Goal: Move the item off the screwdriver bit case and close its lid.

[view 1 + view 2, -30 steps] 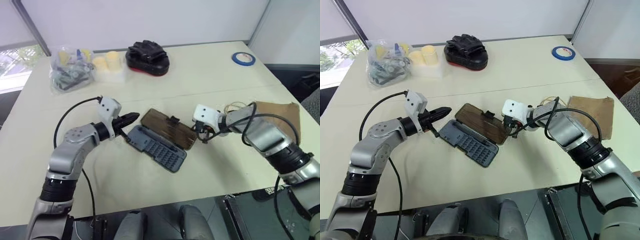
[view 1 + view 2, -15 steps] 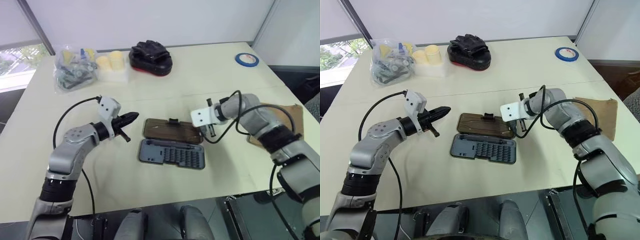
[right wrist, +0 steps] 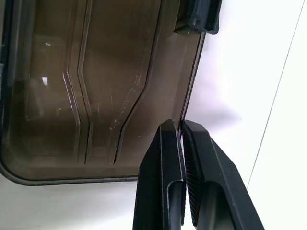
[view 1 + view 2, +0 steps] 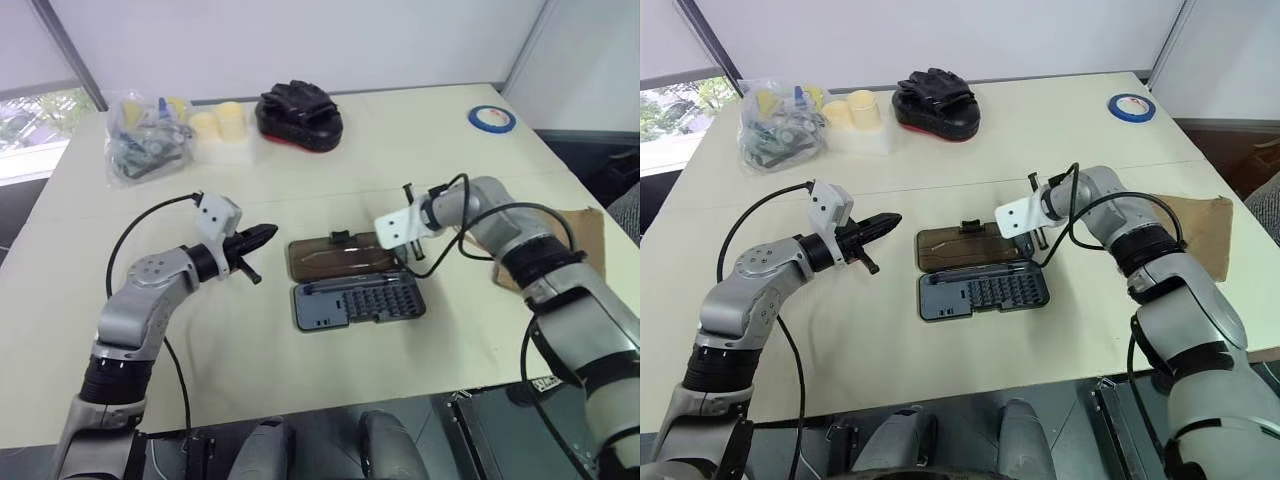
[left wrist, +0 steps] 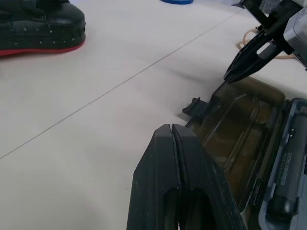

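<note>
The screwdriver bit case lies open mid-table. Its grey tray [image 4: 358,302] of bits is nearer me. Its smoky brown lid [image 4: 340,255] lies flat behind the tray, with the black latch tab [image 3: 199,17] on its far edge. My right gripper [image 3: 181,125] is shut and points down at the lid's far edge near its right end, empty. My left gripper [image 4: 268,233] is shut and empty, held level to the left of the case with its tip toward the lid [image 5: 240,120]. The item, a tan paper bag [image 4: 1200,225], lies flat at the table's right edge, off the case.
Along the far side of the table sit a black-and-red mitt [image 4: 298,108], a clear bag of small parts [image 4: 150,150] and yellow cups [image 4: 222,125]. A blue tape roll [image 4: 487,118] lies at the far right. Bare tabletop [image 4: 250,340] surrounds the case.
The case has swung round on the table from slanted to nearly square with the front edge. My right gripper has rolled and moved further from me along the lid's right end. The left arm has not moved.
</note>
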Motion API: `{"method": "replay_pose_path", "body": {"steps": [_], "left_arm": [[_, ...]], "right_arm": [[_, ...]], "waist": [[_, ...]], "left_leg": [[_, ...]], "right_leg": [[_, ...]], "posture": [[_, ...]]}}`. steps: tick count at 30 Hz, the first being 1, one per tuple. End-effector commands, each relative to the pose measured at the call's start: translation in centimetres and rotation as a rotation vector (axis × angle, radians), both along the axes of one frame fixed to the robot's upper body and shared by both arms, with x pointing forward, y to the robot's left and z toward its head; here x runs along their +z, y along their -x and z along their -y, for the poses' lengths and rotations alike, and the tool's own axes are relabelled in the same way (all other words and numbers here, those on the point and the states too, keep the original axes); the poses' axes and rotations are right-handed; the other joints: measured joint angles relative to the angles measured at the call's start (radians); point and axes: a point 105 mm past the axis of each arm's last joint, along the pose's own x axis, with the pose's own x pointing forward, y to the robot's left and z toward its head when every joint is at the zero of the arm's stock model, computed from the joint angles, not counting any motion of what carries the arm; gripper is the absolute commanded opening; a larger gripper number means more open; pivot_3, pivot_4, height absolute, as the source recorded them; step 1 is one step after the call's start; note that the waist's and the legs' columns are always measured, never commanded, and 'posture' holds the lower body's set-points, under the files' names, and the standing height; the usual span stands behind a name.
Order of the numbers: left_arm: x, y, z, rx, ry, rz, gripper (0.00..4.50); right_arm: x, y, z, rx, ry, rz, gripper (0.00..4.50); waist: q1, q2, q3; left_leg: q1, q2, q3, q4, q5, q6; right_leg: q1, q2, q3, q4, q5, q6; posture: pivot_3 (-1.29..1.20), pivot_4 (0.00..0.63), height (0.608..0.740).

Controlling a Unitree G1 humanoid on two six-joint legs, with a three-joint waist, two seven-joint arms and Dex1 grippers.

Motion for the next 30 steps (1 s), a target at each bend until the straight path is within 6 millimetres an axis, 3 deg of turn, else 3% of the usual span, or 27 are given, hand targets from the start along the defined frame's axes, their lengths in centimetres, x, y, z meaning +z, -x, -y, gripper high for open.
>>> {"method": "replay_pose_path", "body": {"steps": [1,9,12,19,25,30], "left_arm": [[1.2,0.1,-0.2,0.002,0.001,0.055,0.0],[1.2,0.1,0.0,-0.009,-0.001,0.051,0.0],[1.2,0.1,0.1,-0.023,-0.004,0.048,0.0],[1.1,0.5,0.7,-0.099,-0.012,0.026,0.0],[1.5,1.8,1.4,-0.26,-0.017,-0.033,0.0],[1.4,2.1,2.5,-0.388,-0.054,-0.075,0.0]], "right_arm": [[0.4,0.3,1.0,-0.019,0.053,-0.008,0.07],[0.4,0.4,1.3,-0.085,0.0,-0.019,0.07],[0.5,0.4,1.3,-0.106,-0.033,-0.026,1.01],[1.5,0.4,1.2,-0.161,-0.124,-0.031,4.4],[3.5,2.2,0.2,-0.239,-0.322,-0.114,4.49],[5.1,2.4,-0.8,-0.289,-0.448,-0.075,4.49]], "waist": [[0.002,0.0,0.0],[0.002,0.0,0.0],[0.003,0.0,0.0],[0.001,0.0,0.0],[0.002,0.0,0.0],[0.002,0.0,0.0]], "left_leg": [[0.0,0.0,0.0,0.0,0.0,0.0],[0.0,0.0,0.0,0.0,0.0,0.0],[0.0,0.0,0.0,0.0,0.0,0.0],[0.0,0.0,0.0,0.0,0.0,0.0],[0.0,0.0,0.0,0.0,0.0,0.0],[0.0,0.0,0.0,0.001,0.0,0.0]], "right_leg": [[0.0,0.0,0.0,0.0,0.0,0.0],[0.0,0.0,0.0,0.0,0.0,0.0],[0.0,0.0,0.0,0.0,0.0,0.0],[0.0,0.0,0.0,0.0,0.0,0.0],[0.0,0.0,0.0,0.0,0.0,0.0],[0.0,0.0,0.0,0.001,0.0,0.0]], "posture": [[0.0,0.15,0.74],[0.0,0.15,0.74],[0.0,0.15,0.74],[0.0,0.15,0.74],[0.0,0.15,0.74],[0.0,0.15,0.74]]}}
